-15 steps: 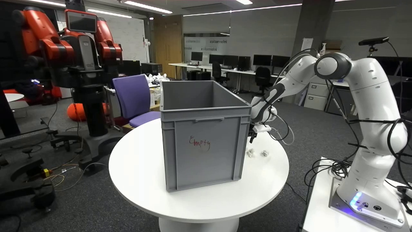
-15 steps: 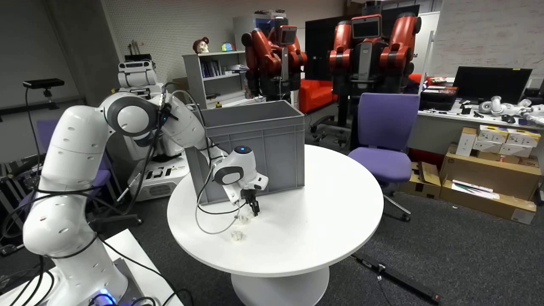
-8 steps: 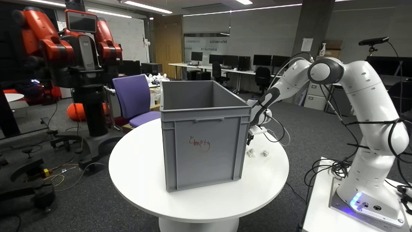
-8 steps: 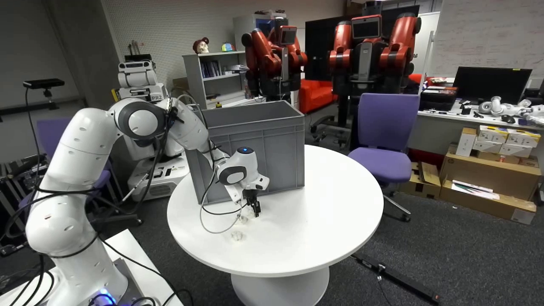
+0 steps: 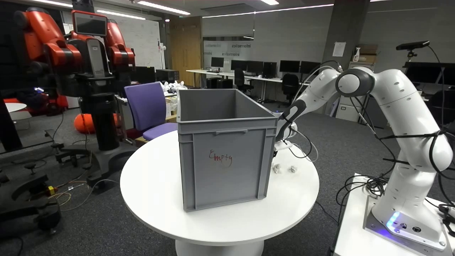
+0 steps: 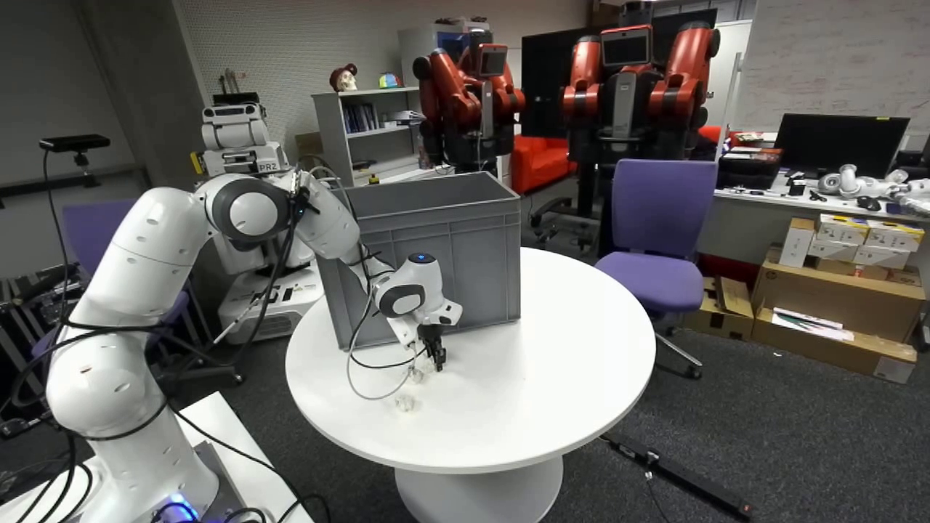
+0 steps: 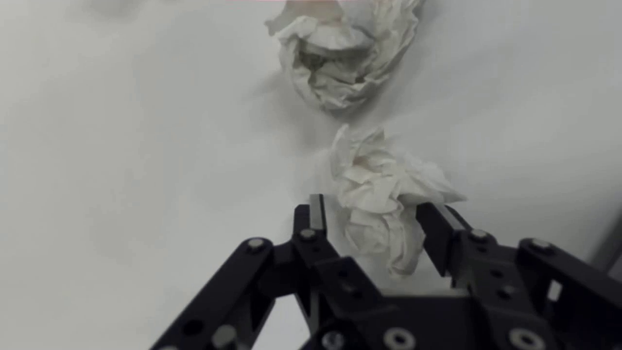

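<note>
End effector (image 7: pixel 375 210): apart, astride near wad (image 7: pixel 376 187); could slip off from too shallow a pinch.
Far wad (image 7: pixel 342 63): just beside, so could get nudged.

Crate (image 5: pixel 227 177) bore the handwritten word "Empty" (image 5: pixel 220 157), red, sloping slightly down to the right. Glass (image 5: pixel 228 49) at the back of the room carried "informatics" (image 5: pixel 241 45), repeated in two staggered rows, letters mirrored, paler copies hard to make out. In an exterior view, white robot (image 6: pixel 231 134) had a label (image 6: pixel 267 167) that read "PR2". Carton (image 6: pixel 835 294) showed a round mark (image 6: pixel 773 275), apparently hp, too small to be sure. Small boxes (image 6: pixel 839 234) above it had printing too fine to read. Whiteboard (image 6: pixel 835 69) held faint handwriting, illegible. Sheet (image 5: pixel 339 49) on the pillar (image 5: pixel 350 25): contents too small to read.
</note>
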Motion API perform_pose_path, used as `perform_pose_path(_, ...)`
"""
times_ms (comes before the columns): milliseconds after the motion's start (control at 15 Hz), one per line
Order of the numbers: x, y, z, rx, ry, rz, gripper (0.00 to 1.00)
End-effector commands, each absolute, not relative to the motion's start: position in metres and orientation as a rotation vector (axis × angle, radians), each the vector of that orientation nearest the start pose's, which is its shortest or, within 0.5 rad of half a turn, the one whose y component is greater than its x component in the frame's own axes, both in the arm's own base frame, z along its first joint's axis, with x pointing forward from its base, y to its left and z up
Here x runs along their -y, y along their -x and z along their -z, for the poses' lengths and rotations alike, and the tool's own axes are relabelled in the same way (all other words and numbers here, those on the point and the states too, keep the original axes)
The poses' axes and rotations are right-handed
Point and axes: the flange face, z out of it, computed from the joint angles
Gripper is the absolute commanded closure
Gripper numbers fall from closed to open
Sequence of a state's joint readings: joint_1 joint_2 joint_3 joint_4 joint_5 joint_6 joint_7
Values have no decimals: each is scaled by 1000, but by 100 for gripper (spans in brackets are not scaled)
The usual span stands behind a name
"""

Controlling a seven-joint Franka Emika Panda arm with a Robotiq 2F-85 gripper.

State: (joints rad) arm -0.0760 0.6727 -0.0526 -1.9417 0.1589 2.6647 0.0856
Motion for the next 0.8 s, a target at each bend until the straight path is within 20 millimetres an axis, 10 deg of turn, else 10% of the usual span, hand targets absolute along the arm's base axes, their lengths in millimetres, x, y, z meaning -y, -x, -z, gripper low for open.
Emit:
perform_pose_path(0, 94, -620, -154, -549, 3060, 73, 74)
perform_pose_path(267, 108, -620, -171, -584, 3054, 117, 100)
perform_pose_path(733, 144, -617, -235, -707, 3013, 296, 98)
